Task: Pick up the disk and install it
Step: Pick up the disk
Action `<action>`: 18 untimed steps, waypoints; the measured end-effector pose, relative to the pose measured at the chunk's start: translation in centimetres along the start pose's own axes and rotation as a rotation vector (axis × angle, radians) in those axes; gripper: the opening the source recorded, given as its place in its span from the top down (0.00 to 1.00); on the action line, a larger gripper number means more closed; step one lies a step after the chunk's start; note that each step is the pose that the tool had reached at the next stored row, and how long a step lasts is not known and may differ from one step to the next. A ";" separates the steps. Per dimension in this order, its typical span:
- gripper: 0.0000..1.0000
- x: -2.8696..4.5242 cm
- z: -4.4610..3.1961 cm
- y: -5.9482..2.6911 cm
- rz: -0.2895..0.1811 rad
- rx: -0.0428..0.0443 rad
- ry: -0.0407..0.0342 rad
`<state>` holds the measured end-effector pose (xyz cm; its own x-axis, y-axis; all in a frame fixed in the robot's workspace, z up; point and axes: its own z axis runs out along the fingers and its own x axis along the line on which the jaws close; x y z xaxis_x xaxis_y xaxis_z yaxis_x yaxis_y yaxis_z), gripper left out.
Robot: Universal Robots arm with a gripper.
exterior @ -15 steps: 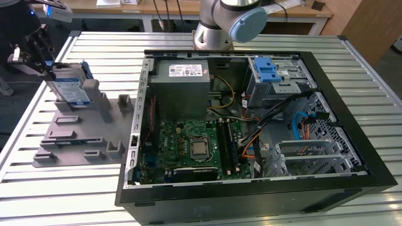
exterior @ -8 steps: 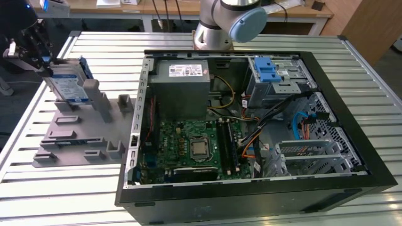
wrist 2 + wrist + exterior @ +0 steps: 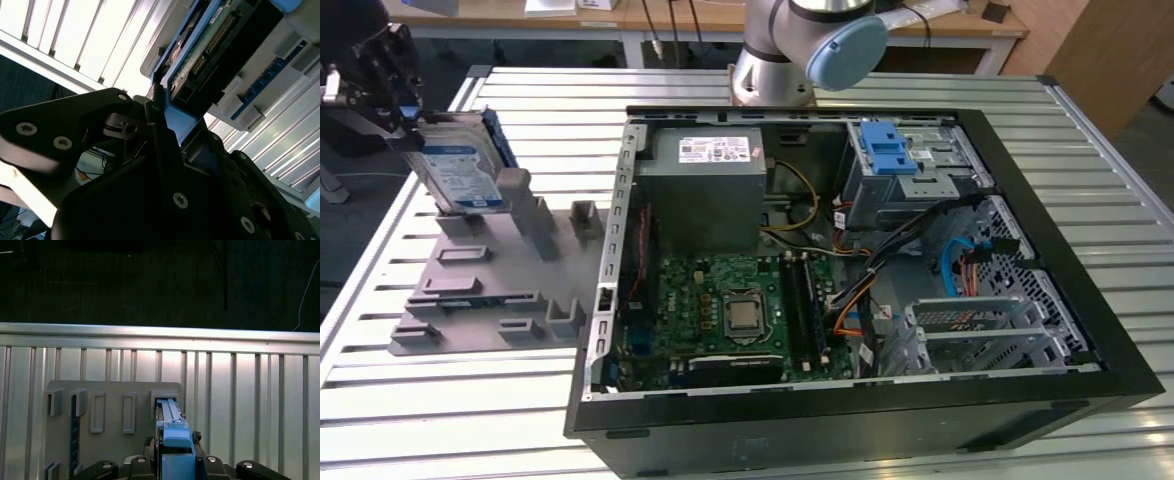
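So the gripper (image 3: 408,125) has its jaws clamped on the top edge of the disk (image 3: 454,168), which is standing upright in the grey holder rack (image 3: 480,300) at the exterior view's left, beside the open PC case (image 3: 854,425).

Three views being taken
The grey holder rack (image 3: 507,272) is being overlooked from high outside and faced closely by the first wrist view.
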<state>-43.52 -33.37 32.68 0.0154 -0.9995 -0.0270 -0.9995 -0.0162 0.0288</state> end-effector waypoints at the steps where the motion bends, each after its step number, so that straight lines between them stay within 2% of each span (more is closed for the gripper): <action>1: 0.64 0.00 -0.22 0.01 0.000 0.0000 0.0000; 11: 0.64 -0.06 -2.20 0.06 0.000 0.0000 0.0000; 18: 0.64 -0.08 -2.96 0.09 0.000 0.0000 0.0000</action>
<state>-43.52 -33.37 35.65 0.0154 -0.9995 -0.0270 -0.9995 -0.0162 0.0287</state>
